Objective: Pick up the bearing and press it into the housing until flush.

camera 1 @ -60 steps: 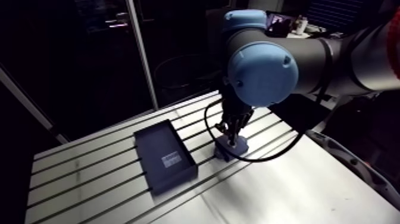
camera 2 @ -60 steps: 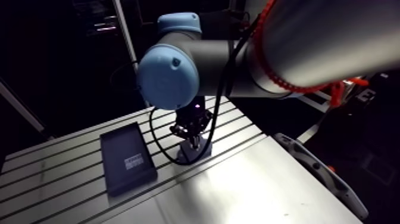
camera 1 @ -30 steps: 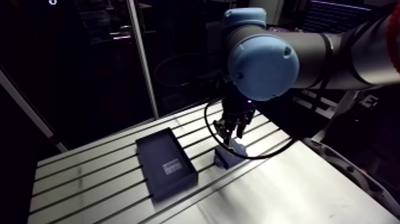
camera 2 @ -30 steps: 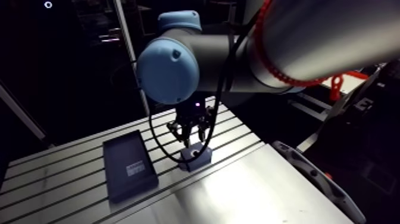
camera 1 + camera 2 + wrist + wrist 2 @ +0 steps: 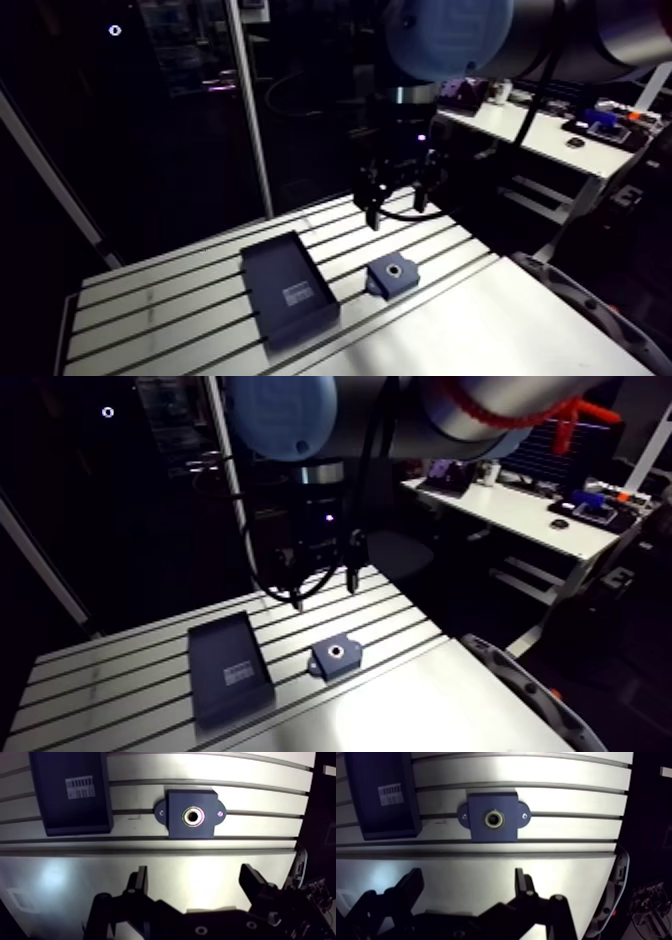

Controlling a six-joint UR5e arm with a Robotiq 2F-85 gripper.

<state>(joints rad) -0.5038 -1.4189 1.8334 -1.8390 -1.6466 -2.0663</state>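
A dark blue housing (image 5: 191,814) with two ear tabs lies on the slotted table (image 5: 250,802), ahead of the gripper. A metal ring, the bearing (image 5: 193,816), sits in its central bore and looks level with the top face. My gripper (image 5: 192,879) hangs well above the table, open, with nothing between its fingers (image 5: 252,879). In the arm view the gripper (image 5: 397,205) is up and behind the housing (image 5: 391,274).
A flat dark tray (image 5: 70,792) with a white barcode label (image 5: 80,787) lies beside the housing, across a few table slots. In the arm view the tray (image 5: 288,295) is left of the housing. A smooth plate (image 5: 100,872) covers the table's near part.
The gripper has opened, let go of the bearing in the housing and risen well clear of it. The arm camera has lifted with the arm.
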